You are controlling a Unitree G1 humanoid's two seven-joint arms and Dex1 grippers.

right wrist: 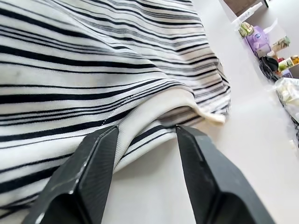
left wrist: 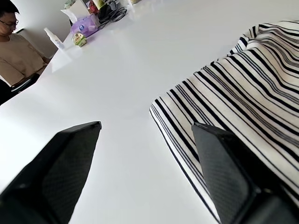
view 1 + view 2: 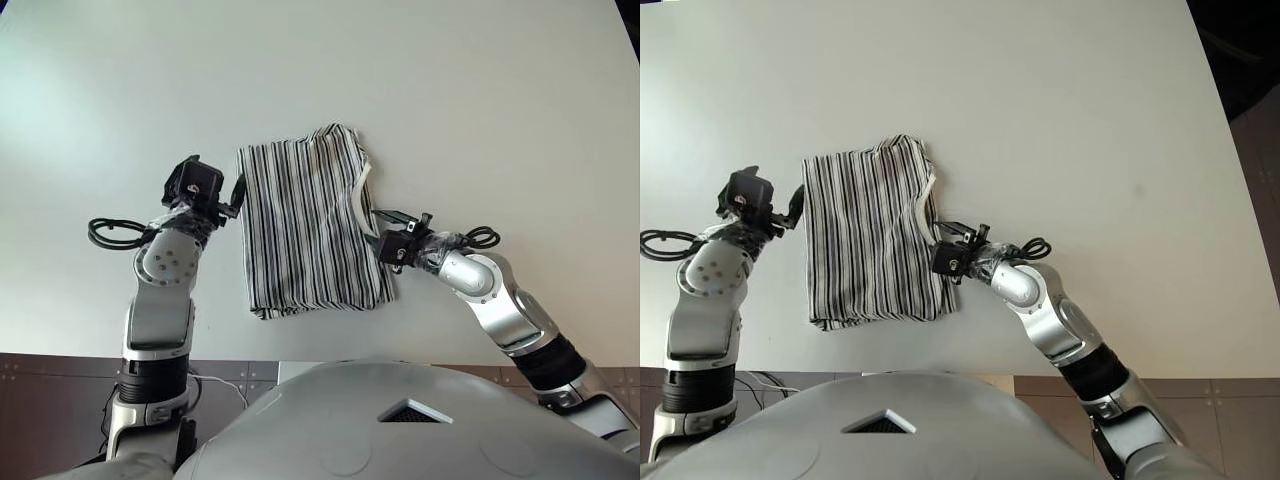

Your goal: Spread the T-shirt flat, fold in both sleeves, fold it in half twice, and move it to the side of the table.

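We list: spray bottle (image 2: 52, 37) far off | striped T-shirt (image 3: 305, 225), long axis front-back, collar rightward | left gripper (image 2: 147, 128), right gripper (image 1: 145, 133) agape, flanking.

I can read no text, number or sign in any of my views. Any print on the packages (image 2: 84, 25) and the bottle (image 2: 53, 38) at the far end of the table (image 2: 140, 70) is too small to read. The T-shirt (image 3: 305, 225) bears plain stripes.
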